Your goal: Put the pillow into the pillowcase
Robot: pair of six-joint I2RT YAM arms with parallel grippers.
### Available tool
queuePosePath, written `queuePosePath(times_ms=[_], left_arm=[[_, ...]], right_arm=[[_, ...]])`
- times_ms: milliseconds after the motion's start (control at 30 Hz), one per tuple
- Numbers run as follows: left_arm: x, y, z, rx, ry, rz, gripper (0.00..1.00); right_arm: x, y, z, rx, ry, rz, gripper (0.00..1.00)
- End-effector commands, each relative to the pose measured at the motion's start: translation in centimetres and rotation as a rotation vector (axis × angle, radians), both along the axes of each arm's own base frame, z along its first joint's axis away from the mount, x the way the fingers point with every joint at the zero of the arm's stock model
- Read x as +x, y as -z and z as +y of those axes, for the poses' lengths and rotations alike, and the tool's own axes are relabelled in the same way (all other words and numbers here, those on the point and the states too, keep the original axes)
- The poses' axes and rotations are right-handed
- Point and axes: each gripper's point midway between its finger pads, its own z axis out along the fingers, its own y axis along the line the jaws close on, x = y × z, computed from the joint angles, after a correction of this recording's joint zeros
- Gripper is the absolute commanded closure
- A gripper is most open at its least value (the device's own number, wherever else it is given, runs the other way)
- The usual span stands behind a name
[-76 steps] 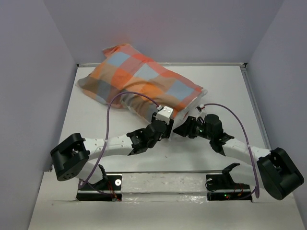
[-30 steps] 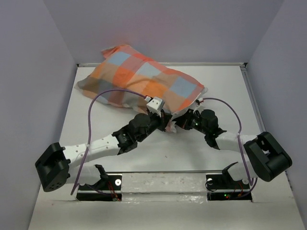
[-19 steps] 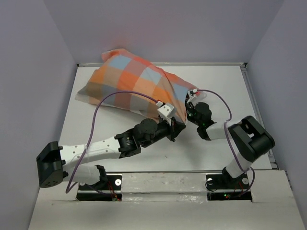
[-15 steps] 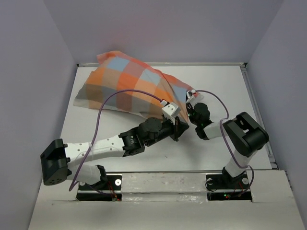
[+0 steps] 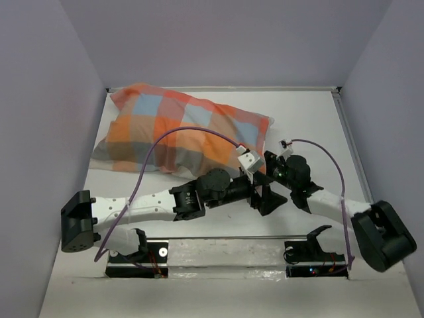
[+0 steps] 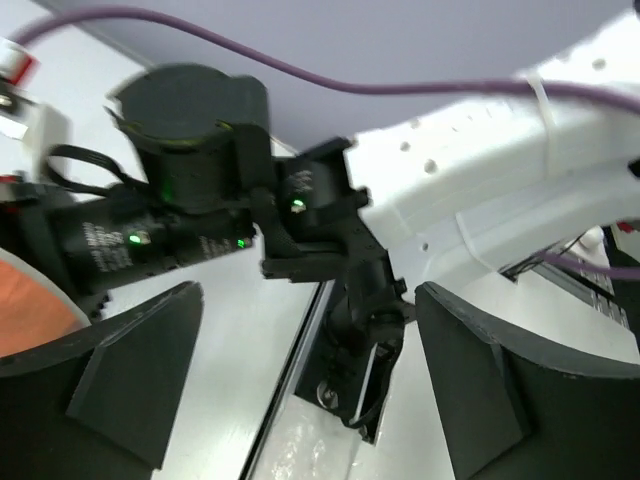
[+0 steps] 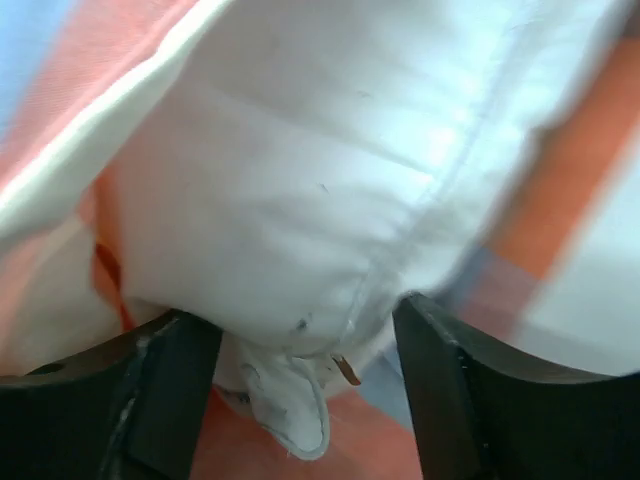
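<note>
Top external view: the pillowcase (image 5: 179, 136) is seen lying plump at the far left of the surface (image 5: 305, 119). In the right wrist view, the white pillow (image 7: 300, 200) is shown bulging from it between the spread fingers of the closing right pincer (image 7: 305, 385). The left pincer (image 5: 265, 195) is held wide apart, nothing grasped

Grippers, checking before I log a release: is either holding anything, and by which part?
Left gripper: open, holding nothing. Right gripper straddles the plump white pillow's seamed end, at the orange-and-blue checked pillowcase's mouth; whether it grips cannot be told.
</note>
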Motion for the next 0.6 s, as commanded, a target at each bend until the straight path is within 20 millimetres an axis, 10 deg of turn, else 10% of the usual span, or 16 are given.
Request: queuePosePath(times_ms=[0,133,267,467,533,567], left_arm=[[1.5,-8.1,2.5,-0.117,-0.084,-0.107,0.01],[4.6,-9.8,3.6,-0.089,-0.212,-0.122,0.01],[12.3,-5.3,3.4,0.137,-0.390,-0.122,0.03],[21.3,-2.4,1.2,0.351,-0.507,-0.179,0.14],[23.6,2.3,-1.2,0.536,-0.479,-0.207,0.19],[24.0,0.1,-1.4,0.502,-0.493,-0.238,0.19]], right_arm=[[0.2,1.2,-6.6,-0.233,0.260,0.022,0.32],[1.3,-0.7,-10.1,-0.297,0.413,-0.009,0.52],[3.1,-3.2,-11.4,-0.299,0.484,-0.047,1.00],[6.2,-5.8,-13.6,-0.292,0.592,-0.062,1.00],[6.8,-6.1,-13.9,-0.264,0.576,-0.066,1.00],[6.9,-6.1,-14.3,-0.264,0.590,-0.065,1.00]])
